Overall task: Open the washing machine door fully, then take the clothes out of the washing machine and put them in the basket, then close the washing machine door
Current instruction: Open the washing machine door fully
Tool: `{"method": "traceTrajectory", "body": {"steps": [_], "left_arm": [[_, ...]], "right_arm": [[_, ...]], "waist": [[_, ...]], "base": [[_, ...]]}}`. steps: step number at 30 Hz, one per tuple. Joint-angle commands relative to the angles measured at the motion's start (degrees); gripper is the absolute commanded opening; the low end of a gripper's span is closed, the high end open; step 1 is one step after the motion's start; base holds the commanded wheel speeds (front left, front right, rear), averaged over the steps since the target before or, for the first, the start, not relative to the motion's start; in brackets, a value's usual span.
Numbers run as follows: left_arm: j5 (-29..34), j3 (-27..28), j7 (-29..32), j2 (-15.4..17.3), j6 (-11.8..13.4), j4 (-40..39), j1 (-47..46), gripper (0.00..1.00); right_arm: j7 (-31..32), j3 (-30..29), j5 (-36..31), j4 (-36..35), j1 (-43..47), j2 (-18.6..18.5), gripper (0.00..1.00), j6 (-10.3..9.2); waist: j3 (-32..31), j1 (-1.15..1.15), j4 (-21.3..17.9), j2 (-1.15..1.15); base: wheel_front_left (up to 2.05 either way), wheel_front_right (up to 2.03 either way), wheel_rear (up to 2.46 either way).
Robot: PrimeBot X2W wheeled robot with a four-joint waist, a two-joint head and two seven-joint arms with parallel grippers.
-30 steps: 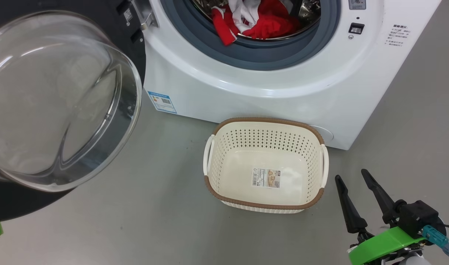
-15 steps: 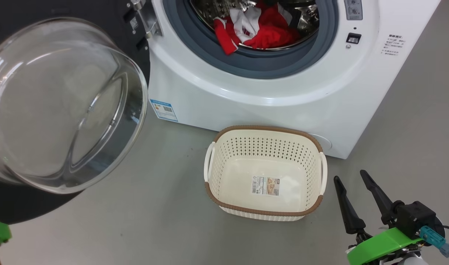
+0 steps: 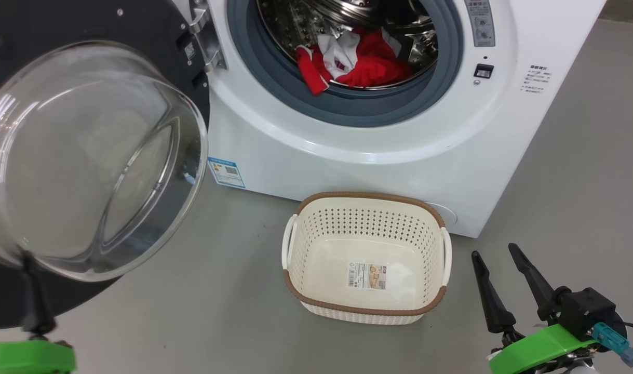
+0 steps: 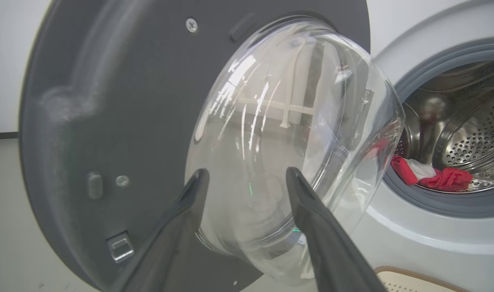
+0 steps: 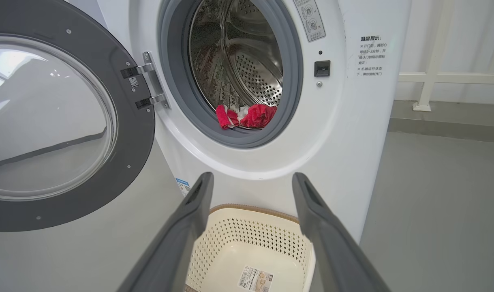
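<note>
my left claw (image 4: 247, 178) stood wide open at the lower centre of the left wrist frame, its 2 dark fingers (image 4: 178, 231) spread before the glass bowl (image 4: 291, 121) of the washing machine door (image 4: 109, 121) and gripping nothing; whether their tips touched the glass could not be told. in the head frame the door hung swung out across the left side, black ring around clear bowl, hinged near the top to the white washing machine (image 3: 347, 156) that ran along the top. the clothes (image 3: 358, 65), red with white parts, lay low in the steel drum (image 3: 295, 26) at the top centre, 1 red end draped over the grey gasket (image 3: 347, 109). the basket (image 3: 368, 196) sat on the grey floor (image 3: 217, 311) at the lower centre, just in front of the machine's base, a sticker (image 3: 367, 276) showing on its bottom. my right claw (image 3: 494, 251) pointed up from the lower right corner, near the basket's right side but apart from it, its 2 fingers likewise spread wide with nothing held. in the right wrist frame those fingers rose from the bottom edge on either side of the basket.
</note>
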Motion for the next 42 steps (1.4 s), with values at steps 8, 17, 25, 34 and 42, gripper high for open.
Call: {"method": "traceTrajectory", "body": {"steps": [8, 17, 25, 34, 42], "left_arm": [[-4.71, -6.16, -0.29, 2.73, 0.09, -7.57, 5.54, 1.00], [-8.59, -14.44, -0.29, 4.21, 0.09, -12.47, 8.71, 1.00], [-9.17, -17.43, -0.29, 4.78, 0.09, -13.71, 9.95, 1.00], [-9.86, -19.18, -0.29, 4.28, 0.09, -14.15, 11.01, 1.00], [-10.47, -20.74, -0.29, 4.42, 0.09, -14.59, 10.83, 1.00]], "right_arm": [[-0.38, 0.30, 0.26, -1.73, -0.16, 0.32, 1.00, 0.43], [-0.38, -1.60, 0.08, -2.37, 0.37, 0.80, 1.00, 0.43], [-0.38, -2.81, 0.01, -2.83, 0.71, 1.08, 1.00, 0.43], [-0.38, -4.05, 0.12, -3.47, 0.77, 1.40, 1.00, 0.43], [-0.38, -4.97, 0.17, -3.89, 1.12, 1.53, 1.00, 0.43]], "waist": [[-0.37, 0.00, -2.93, 0.00], [-0.40, 0.00, -6.92, 0.00], [-0.53, 0.00, -10.38, 0.00], [-0.52, 0.00, -14.95, 0.00], [-0.22, 0.00, -17.90, 0.00]], "base": [[0.00, 0.00, 0.00], [0.00, 0.00, 0.00], [0.00, 0.00, 0.00], [0.00, 0.00, 0.00], [0.00, 0.00, 0.00]]}}
